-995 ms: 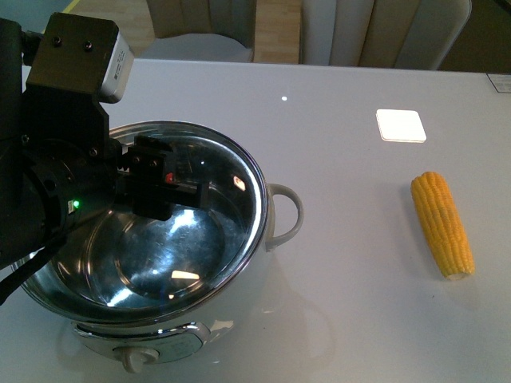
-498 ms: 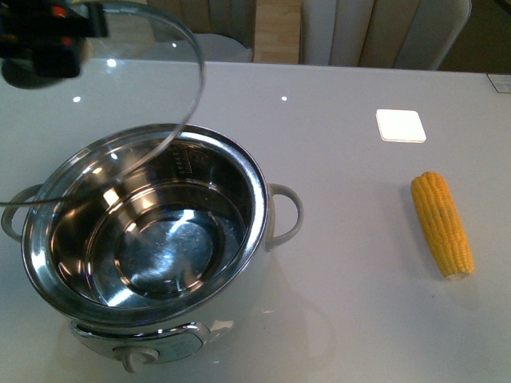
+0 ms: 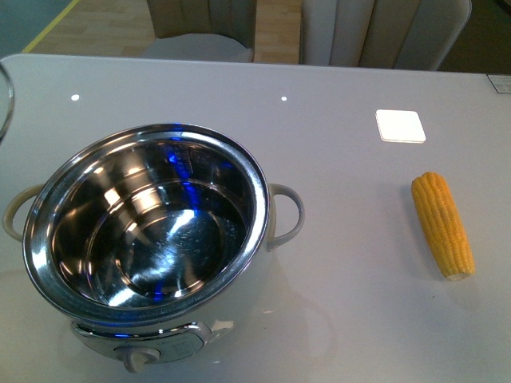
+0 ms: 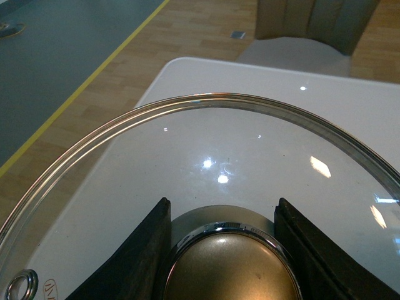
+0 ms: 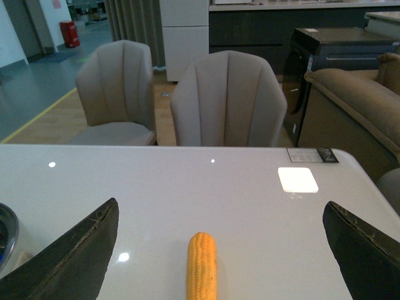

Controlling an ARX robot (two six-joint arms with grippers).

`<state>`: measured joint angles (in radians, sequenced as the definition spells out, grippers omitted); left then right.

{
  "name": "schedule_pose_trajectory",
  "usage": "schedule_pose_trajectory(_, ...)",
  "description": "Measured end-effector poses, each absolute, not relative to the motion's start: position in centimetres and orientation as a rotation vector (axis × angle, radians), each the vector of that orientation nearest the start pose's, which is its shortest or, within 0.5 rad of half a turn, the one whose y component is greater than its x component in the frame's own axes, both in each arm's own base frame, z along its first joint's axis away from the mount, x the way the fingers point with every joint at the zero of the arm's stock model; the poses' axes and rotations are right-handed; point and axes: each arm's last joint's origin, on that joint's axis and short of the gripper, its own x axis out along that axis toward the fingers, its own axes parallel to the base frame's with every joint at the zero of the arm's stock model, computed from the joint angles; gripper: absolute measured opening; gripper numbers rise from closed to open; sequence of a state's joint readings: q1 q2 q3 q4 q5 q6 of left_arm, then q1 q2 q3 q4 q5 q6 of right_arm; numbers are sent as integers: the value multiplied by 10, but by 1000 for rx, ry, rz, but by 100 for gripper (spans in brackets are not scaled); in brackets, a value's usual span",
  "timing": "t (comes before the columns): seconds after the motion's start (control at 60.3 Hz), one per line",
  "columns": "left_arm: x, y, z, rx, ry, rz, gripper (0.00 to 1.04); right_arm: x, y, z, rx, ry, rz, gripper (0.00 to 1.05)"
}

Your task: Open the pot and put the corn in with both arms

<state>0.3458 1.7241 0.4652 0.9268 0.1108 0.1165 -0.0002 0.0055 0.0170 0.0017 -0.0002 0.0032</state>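
corn (image 5: 202,265) ahead of right claw (image 5: 219,206) (spread)

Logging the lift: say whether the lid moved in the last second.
Yes: the lid left the pot, going leftward; only its rim shows at the view's edge.

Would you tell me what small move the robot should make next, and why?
Probably lower the right gripper onto the corn and close on it. The pot already stands open, the left gripper holds the lid by its knob off to the side, and the corn lies untouched on the table, in line with the right gripper's open jaws.
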Motion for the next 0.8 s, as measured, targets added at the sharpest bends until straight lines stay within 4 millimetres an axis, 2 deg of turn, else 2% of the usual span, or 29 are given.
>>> schedule_pose_trajectory(0.166,256,127,82,32,381,281,43,97,0,169,3,-13,0,96)
schedule_pose_trajectory(0.382,250,137,31,-15,475,286,43,97,0,169,3,-13,0,96)
schedule_pose_trajectory(0.498,261,141,5,-24,511,281,43,97,0,169,3,-13,0,96)
schedule_pose_trajectory(0.796,296,157,-18,-8,480,288,43,97,0,169,3,-13,0,96)
